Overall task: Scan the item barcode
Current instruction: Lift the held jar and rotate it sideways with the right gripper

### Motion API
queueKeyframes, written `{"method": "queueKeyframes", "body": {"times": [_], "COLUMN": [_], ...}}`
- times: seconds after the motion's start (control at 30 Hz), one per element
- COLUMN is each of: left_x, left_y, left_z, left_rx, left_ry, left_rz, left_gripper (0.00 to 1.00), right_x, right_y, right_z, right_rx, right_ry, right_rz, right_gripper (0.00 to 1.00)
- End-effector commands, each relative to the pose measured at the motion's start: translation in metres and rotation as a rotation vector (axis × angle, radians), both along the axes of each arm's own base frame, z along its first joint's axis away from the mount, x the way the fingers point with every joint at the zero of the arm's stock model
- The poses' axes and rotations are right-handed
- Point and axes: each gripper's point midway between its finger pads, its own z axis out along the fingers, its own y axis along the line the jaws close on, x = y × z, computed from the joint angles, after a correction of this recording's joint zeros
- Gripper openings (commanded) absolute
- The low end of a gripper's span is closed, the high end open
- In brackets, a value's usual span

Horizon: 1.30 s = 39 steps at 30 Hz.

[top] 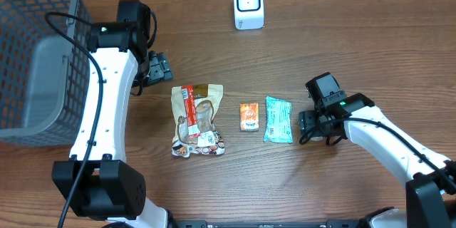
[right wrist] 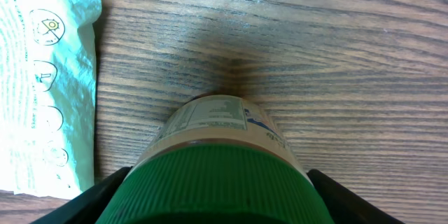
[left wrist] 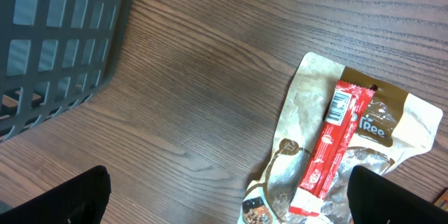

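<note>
- A grey mesh basket (top: 28, 14) stands at the far left of the wooden table (top: 342, 43).
- The left gripper (top: 162, 68) hangs just right of the basket, over bare wood. Its jaws are spread wide with nothing between them; in the left wrist view the dark fingers (left wrist: 70, 199) sit at the two lower corners.
- Right of it and nearer lies a brown pouch (top: 203, 125), flat and crumpled at its near end. A red stick pack (top: 188, 107) lies lengthwise on its left half, barcode up.
- A small orange packet (top: 249, 116) lies just right of the pouch, apart from it.
- The white scanner (top: 249, 5) stands upright at the far edge, well behind the orange packet.
- A teal packet (top: 278, 119) lies just right of the orange one.
- The right gripper (top: 312, 122) is just right of the teal packet.
- The jar (right wrist: 217, 122) is under that gripper, hidden from overhead. In the right wrist view its green lid (right wrist: 220, 182) fills the space between the jaws, with no visible gap on either side; I cannot tell whether they are pressing on it. Its far end meets a shadow on the wood.
</note>
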Motion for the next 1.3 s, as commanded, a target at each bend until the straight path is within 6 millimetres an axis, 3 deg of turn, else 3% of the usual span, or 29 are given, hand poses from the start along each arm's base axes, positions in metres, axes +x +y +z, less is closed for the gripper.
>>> {"method": "queueKeyframes", "body": {"times": [0.0, 0.4, 0.6, 0.73, 0.97, 1.07, 1.1, 1.27], "left_x": [0.004, 0.004, 0.004, 0.004, 0.004, 0.004, 0.004, 0.004], "left_y": [0.0, 0.0, 0.0, 0.0, 0.0, 0.0, 0.0, 0.0], "left_z": [0.006, 0.006, 0.006, 0.006, 0.006, 0.006, 0.006, 0.006], "left_rx": [0.004, 0.004, 0.004, 0.004, 0.004, 0.004, 0.004, 0.004], "left_ry": [-0.024, -0.024, -0.024, -0.024, -0.024, -0.024, -0.024, -0.024], "left_rz": [0.017, 0.017, 0.016, 0.017, 0.017, 0.017, 0.017, 0.017], "left_gripper": [0.99, 1.0, 1.0, 1.0, 0.99, 1.0, 1.0, 1.0], "right_x": [-0.001, -0.003, 0.0, 0.013, 0.026, 0.02, 0.017, 0.009], "right_y": [-0.001, -0.002, 0.0, 0.006, 0.016, 0.014, 0.013, 0.021], "right_z": [-0.002, -0.005, -0.002, 0.019, 0.075, 0.079, 0.078, 0.074], "right_rx": [-0.006, -0.008, -0.003, 0.014, 0.037, 0.028, 0.024, 0.094], "right_ry": [-0.001, 0.005, -0.007, -0.04, -0.047, -0.015, -0.003, 0.043], "right_rz": [0.0, 0.0, 0.004, 0.007, 0.037, 0.031, 0.027, -0.048], "right_gripper": [0.78, 0.72, 0.57, 0.55, 0.5, 0.62, 0.61, 0.43]}}
